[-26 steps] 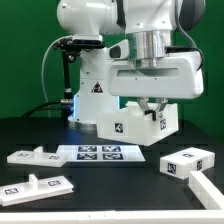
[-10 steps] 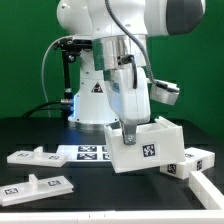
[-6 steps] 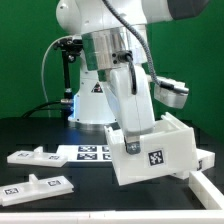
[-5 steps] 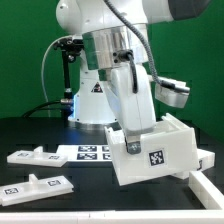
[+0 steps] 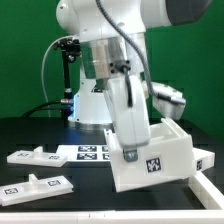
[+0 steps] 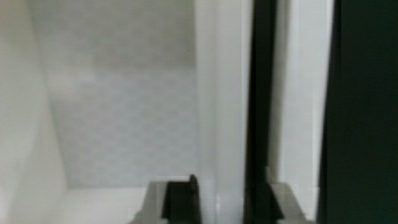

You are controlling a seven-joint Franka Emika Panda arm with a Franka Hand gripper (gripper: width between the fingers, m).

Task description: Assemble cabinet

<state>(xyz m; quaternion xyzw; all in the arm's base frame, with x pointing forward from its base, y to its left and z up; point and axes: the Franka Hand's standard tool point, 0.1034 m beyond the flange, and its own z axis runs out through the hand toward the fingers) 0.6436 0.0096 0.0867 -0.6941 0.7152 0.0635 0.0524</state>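
Gripper (image 5: 127,153) clamped on a wall of the tilted cabinet body (image 5: 160,162), beside the marker board (image 5: 95,152) on the exterior view's right; flat panel (image 5: 33,156) at the board's opposite end.

Surroundings: black tabletop (image 5: 40,135), green backdrop (image 5: 25,50), marker board (image 5: 90,152).
The tabletop spread dark and matte across the exterior view, with the plain green backdrop rising behind it. The marker board lay flat near the middle, its black square tags facing up. Only part of it showed, as its end toward the exterior view's right was covered. Farther back, toward the exterior view's left, a black post (image 5: 66,75) stood upright with a dark device at its top and a thin cable (image 5: 47,78) looping down beside it.
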